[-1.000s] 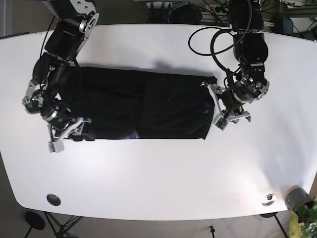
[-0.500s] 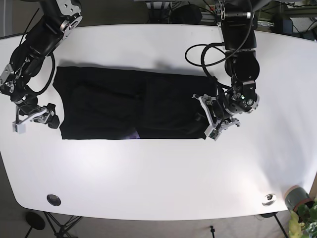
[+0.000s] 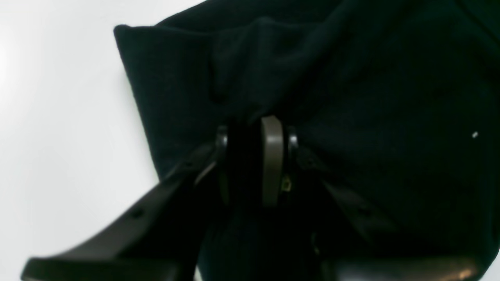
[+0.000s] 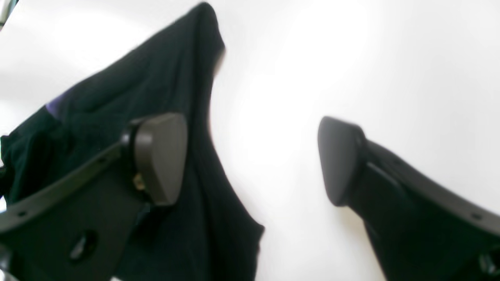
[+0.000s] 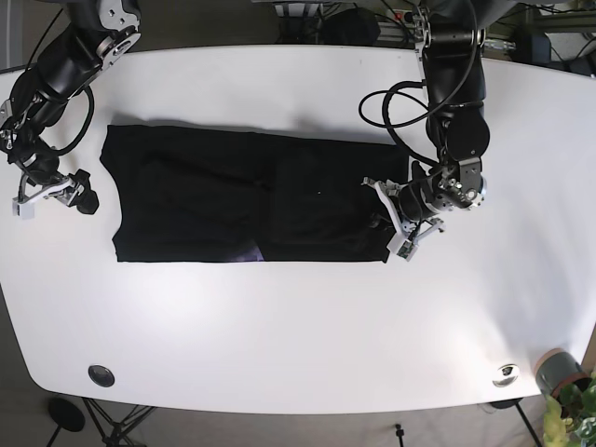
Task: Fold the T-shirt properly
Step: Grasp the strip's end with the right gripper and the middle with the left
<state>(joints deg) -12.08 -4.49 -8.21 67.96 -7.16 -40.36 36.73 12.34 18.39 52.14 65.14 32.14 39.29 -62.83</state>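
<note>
Base view: black cotton T-shirt (image 5: 247, 203) lies flat as a long rectangle across the white tabletop (image 5: 298, 326).
Left hand (image 3: 256, 128): pinching a fabric ridge at the shirt's end.
Right hand (image 4: 252, 160): spread, beside the opposite edge.
Handling: likely light, limp, drapey; take corners and hems.
</note>
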